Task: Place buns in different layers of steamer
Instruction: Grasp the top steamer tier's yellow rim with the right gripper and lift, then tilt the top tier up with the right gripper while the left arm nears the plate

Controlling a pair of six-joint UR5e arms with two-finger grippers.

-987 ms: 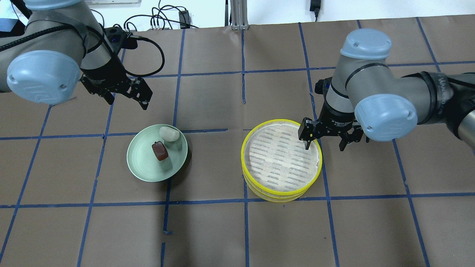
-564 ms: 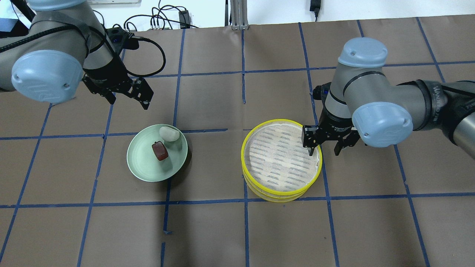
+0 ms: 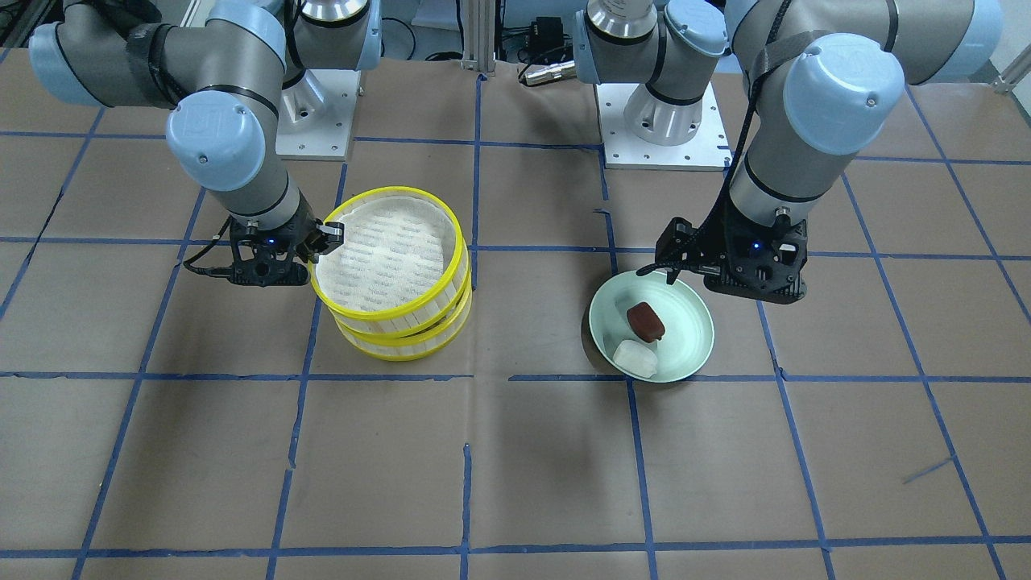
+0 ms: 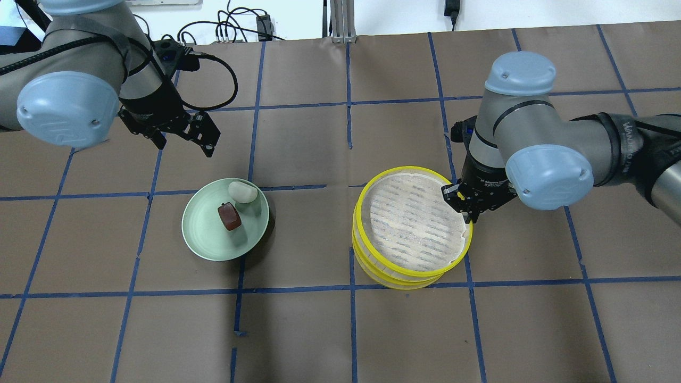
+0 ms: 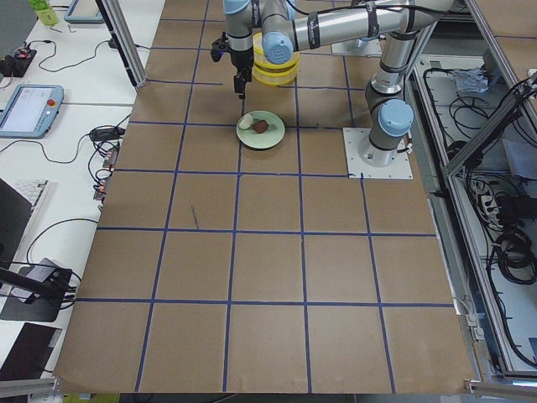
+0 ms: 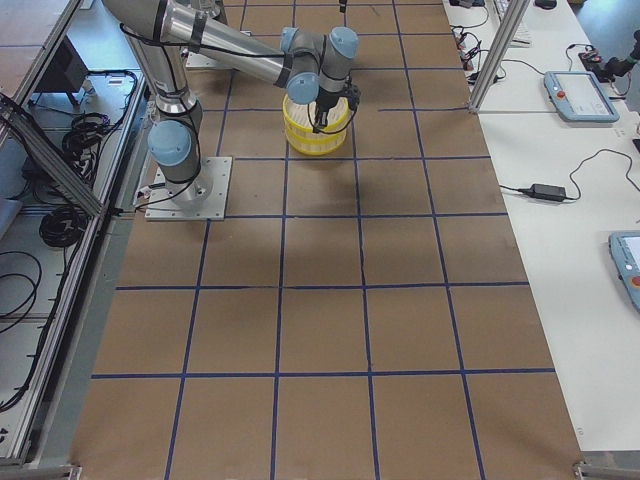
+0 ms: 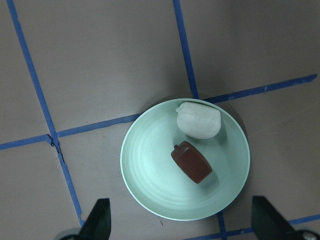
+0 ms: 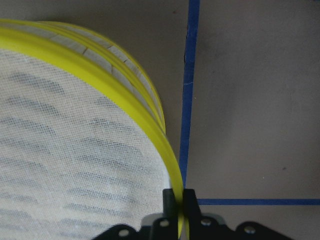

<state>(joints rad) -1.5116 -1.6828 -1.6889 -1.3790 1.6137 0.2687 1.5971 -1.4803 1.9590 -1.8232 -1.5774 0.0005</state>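
Overhead view: the right tool (image 4: 467, 211) is clamped tight on the yellow rim of the top steamer layer (image 4: 409, 221), at the edge farthest from the pale green plate (image 4: 205, 229). This layer sits out of line with the lower steamer layer (image 4: 396, 283), whose rim peeks out on the plate side. Both buns lie on the plate. The reddish-brown bun (image 4: 229, 216) is near the plate's middle and the white bun (image 4: 242, 191) is just beside it, at the plate's rim. The left tool (image 4: 183, 139) is spread wide and empty.

Front-facing view: the two layers stand on the brown bench (image 3: 523, 483), well apart from the plate. The top layer is still resting on the lower one. The left tool's fingers are hidden behind its own body.

Side views: both tools are too small to judge.

Left wrist view: the plate lies straight below, with the fingers far apart and nothing between them.

Right wrist view: the fingers press on either side of the yellow rim. Only part of the layer is in frame, and the lower layer's floor is covered.

The step in hand looks like taking the top layer off so each layer can receive a bun. The next move calls for a straight lift until the layer is free, then setting it on bare bench away from the plate. The thin rim must not swing or slip in the pinch.
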